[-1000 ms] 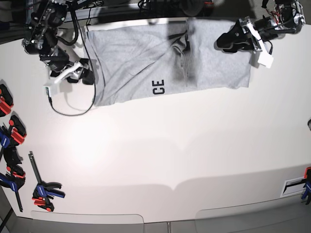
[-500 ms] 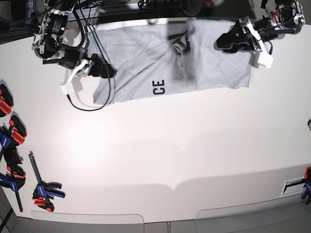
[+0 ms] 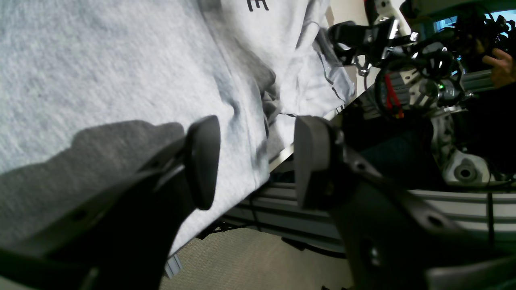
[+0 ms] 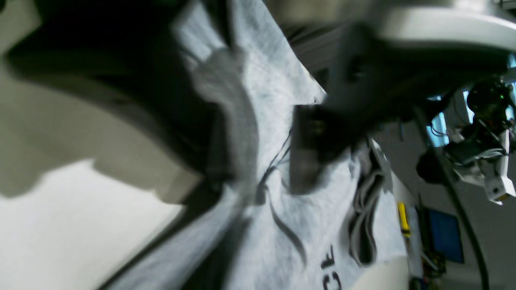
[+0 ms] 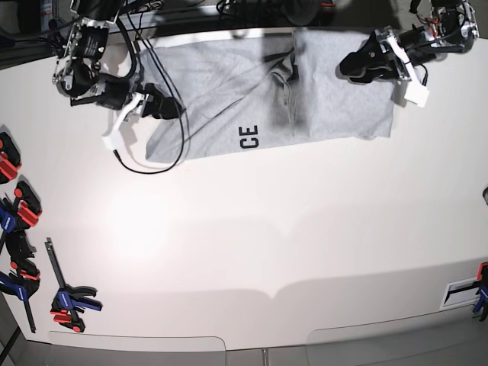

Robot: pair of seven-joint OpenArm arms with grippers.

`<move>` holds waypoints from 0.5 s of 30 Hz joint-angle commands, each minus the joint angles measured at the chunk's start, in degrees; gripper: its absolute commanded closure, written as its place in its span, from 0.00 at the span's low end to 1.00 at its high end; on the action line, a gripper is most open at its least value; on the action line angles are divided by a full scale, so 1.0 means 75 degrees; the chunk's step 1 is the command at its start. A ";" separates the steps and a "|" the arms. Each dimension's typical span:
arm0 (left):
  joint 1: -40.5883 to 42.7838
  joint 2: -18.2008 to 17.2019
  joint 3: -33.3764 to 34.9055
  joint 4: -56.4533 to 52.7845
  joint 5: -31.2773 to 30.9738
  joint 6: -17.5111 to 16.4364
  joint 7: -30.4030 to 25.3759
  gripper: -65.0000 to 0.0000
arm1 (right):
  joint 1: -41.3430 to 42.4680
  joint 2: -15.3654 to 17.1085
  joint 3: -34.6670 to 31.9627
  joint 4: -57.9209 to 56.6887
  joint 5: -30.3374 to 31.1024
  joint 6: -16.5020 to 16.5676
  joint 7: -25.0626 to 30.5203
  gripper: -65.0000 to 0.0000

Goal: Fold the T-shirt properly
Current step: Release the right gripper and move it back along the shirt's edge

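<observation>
One light heather-grey cotton T-shirt [image 5: 267, 95] lies flat at the far edge of the white table [image 5: 267, 229], its long axis running across the table; black letters "CE" show near its front edge. Several red-and-blue clamps [image 5: 72, 299] sit well in front of the shirt. The left gripper [image 3: 254, 161] hovers over the shirt's end, jaws apart, holding nothing. The right gripper [image 4: 262, 161] is blurred, jaws around a raised fold; its grip cannot be told.

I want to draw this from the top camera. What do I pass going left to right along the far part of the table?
Right gripper → letters CE on the T-shirt → dark fold → left gripper.
</observation>
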 commanded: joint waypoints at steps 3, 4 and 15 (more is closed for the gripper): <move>0.0003 -0.0090 -0.0041 0.0117 -0.0217 -0.0045 -0.0152 0.58 | 0.0315 0.0064 0.0017 0.0073 0.0128 0.0029 0.0050 1.00; 0.0003 -0.0090 -0.0041 0.0117 -0.0217 -0.0045 -0.0154 0.58 | 0.0396 0.0061 0.0017 0.0073 0.0134 0.0029 0.0050 1.00; 0.0006 -0.0087 -0.1445 0.0117 -0.0217 -0.0045 -0.0178 0.81 | 0.0804 0.0000 0.0017 0.0493 0.1247 0.0273 -0.0282 1.00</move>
